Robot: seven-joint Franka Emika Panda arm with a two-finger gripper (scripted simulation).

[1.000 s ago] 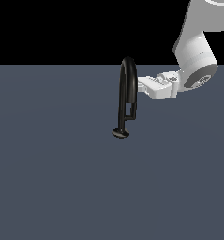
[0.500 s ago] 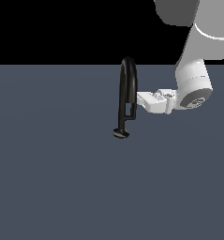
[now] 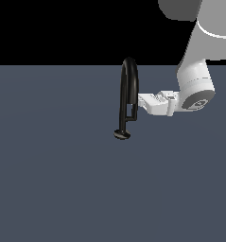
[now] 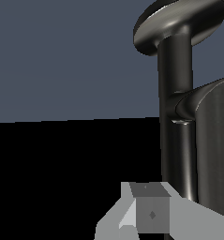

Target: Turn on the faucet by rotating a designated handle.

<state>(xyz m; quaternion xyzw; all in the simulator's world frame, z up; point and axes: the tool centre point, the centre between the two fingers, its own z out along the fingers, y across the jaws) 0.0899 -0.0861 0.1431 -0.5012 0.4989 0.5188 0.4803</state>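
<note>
Where the grey floor [image 3: 53,179] meets the black backdrop, one faucet [image 3: 128,75] stands alone, and one white arm [image 3: 195,75] reaches toward it from the exterior view's right. One of each, then: a single fixture, a single handle, a single claw. That faucet is glossy black, a tall narrow pipe bent into an upside-down U, rising from a small round disc base [image 3: 122,134] that sits flat on the floor. Close up in the wrist view the same pipe [image 4: 176,117] looks smooth and polished, with soft grey highlights running down its length and the disc [image 4: 179,21] flaring out like a mushroom cap. A short bar, the handle [image 3: 132,117], branches off low on the stem beside the faucet's shorter leg, about as thick as the pipe. The arm is matte white with rounded, bulky joints, narrowing to a blocky pale claw [image 3: 141,100] whose tip lies right against the faucet's shorter leg, above the handle. Pale fingers [image 4: 146,213] show in the wrist view just beside the pipe, but whether they are spread or closed I cannot tell from either view.
</note>
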